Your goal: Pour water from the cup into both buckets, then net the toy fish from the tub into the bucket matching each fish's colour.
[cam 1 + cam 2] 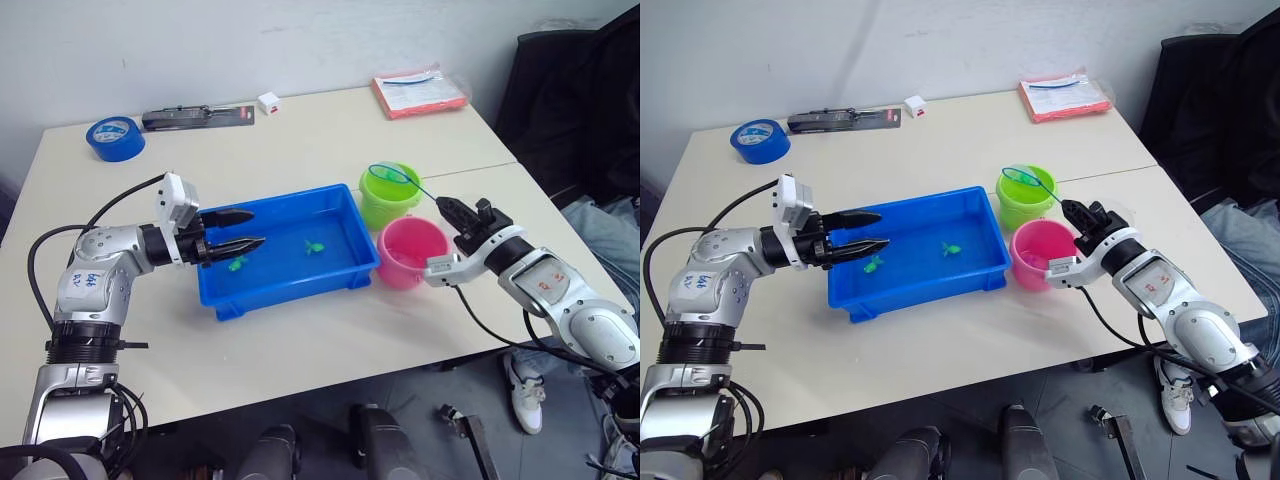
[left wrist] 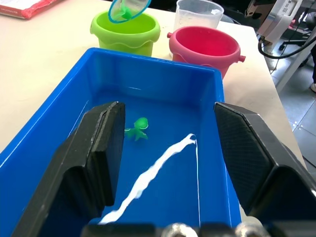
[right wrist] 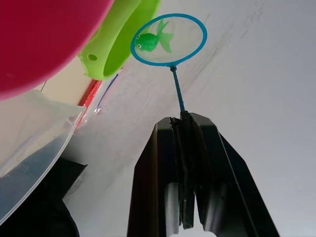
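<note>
Far left of the table [image 1: 300, 150] lies a roll of blue tape [image 1: 114, 138], with a black tool [image 1: 196, 116] and a small white cube [image 1: 268, 102] just beyond it. The left gripper [image 1: 243, 229] reaches in over the left end of the blue tub [image 1: 290, 285], its two black fingers [image 2: 101, 148] spread wide and holding nothing. Down in the tub there's one green fish [image 1: 237, 264] right below those fingertips, and a second green fish [image 1: 313, 245] nearer the middle, both lying on the blue floor.

Moving along, the green bucket [image 1: 385, 205] stands just past the tub's far right corner, and the pink bucket [image 1: 410, 255] sits beside it, nearer the table's front edge, close against the tub's right end. Behind the pink bucket, the clear cup [image 2: 197, 12] stands upright.

And here's the net [image 3: 169, 39], its blue hoop poised over the green bucket's mouth with a green fish [image 3: 154, 40] lying in the mesh. The right gripper [image 3: 185, 118] has its fingers pinched tight on the net's thin handle, just to the right of the pink bucket. At the far right corner of the table rests a red packet [image 1: 420, 90].
</note>
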